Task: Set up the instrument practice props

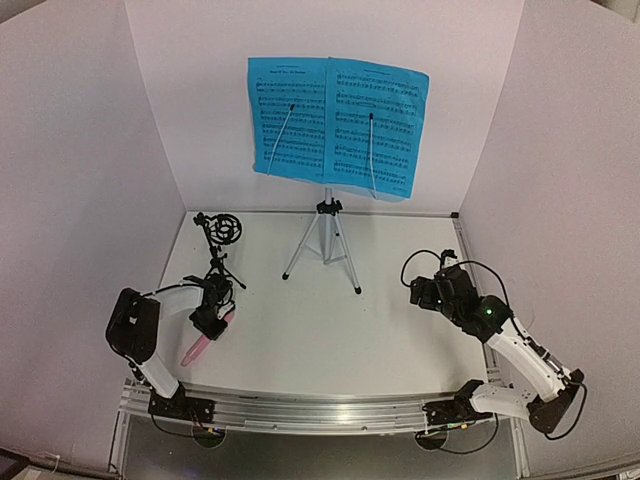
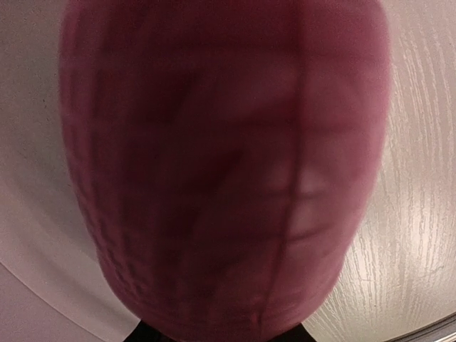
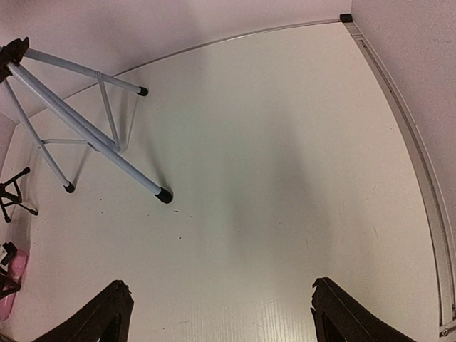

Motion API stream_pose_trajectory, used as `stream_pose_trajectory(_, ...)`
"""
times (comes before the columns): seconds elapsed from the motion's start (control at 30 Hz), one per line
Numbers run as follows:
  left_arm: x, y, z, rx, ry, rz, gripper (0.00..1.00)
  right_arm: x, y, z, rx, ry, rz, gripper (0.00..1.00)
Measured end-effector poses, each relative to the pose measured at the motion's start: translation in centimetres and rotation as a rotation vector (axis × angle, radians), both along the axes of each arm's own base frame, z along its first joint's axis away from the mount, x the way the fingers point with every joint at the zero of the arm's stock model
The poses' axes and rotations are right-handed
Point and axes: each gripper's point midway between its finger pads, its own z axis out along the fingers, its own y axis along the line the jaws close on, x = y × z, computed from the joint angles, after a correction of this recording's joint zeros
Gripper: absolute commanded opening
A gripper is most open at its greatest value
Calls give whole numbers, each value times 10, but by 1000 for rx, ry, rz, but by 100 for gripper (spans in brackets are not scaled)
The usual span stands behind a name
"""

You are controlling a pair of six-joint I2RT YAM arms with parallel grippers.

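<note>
Altogether: two blue pages [image 1: 300, 110], two tripods [image 1: 323, 238], one microphone [image 1: 199, 346] (in left claw [image 1: 215, 322])

You are seeing the pink microphone [image 2: 214, 171] filling nearly the whole frame, blurred, its grid faintly showing; white wood-grain tabletop [image 2: 420, 214] is showing at right.

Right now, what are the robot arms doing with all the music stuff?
They are setting up a little music corner. The left gripper holds the pink microphone, tilted, just beside the small black mic stand, which has nothing in it yet. The music stand is up at the back with two blue pages on it. The right gripper is open above the table, holding nothing.
</note>
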Motion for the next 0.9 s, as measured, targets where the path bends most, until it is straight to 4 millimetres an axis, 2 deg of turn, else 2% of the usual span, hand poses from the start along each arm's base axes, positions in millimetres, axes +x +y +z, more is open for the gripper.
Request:
stream_pose_trajectory(0.03, 0, 0, 0, -2, 2, -2, 2, 0, 0, 0, -1, -1, 0, 86)
stream_pose_trajectory(0.23, -8, -7, 3, -49, 35, 9, 0, 0, -3, 2, -8, -11, -8, 86)
stream_pose_trajectory(0.3, -11, -12, 10, -88, 37, 0, 0, 0, -4, 4, -9, -17, -9, 86)
stream_pose_trajectory(0.37, -13, -21, 30, -161, -2, -21, 0, 0, -5, 6, -11, -23, -9, 86)
stream_pose_trajectory(0.4, -12, -27, 46, -208, -46, -37, 0, -1, -5, 7, -12, -27, -9, 86)
stream_pose_trajectory(0.53, -13, -49, 136, -442, -344, -134, 0, -2, -7, 10, -15, -39, -8, 86)
stream_pose_trajectory(0.67, -28, -59, 223, -633, -650, -205, 0, -1, -9, 11, -23, -46, -16, 86)
stream_pose_trajectory(0.73, -28, -60, 262, -705, -791, -202, 0, -1, -10, 11, -26, -46, -19, 85)
stream_pose_trajectory(0.9, 0, -57, 356, -811, -1108, -101, 0, 3, -7, 8, -36, -35, -18, 86)
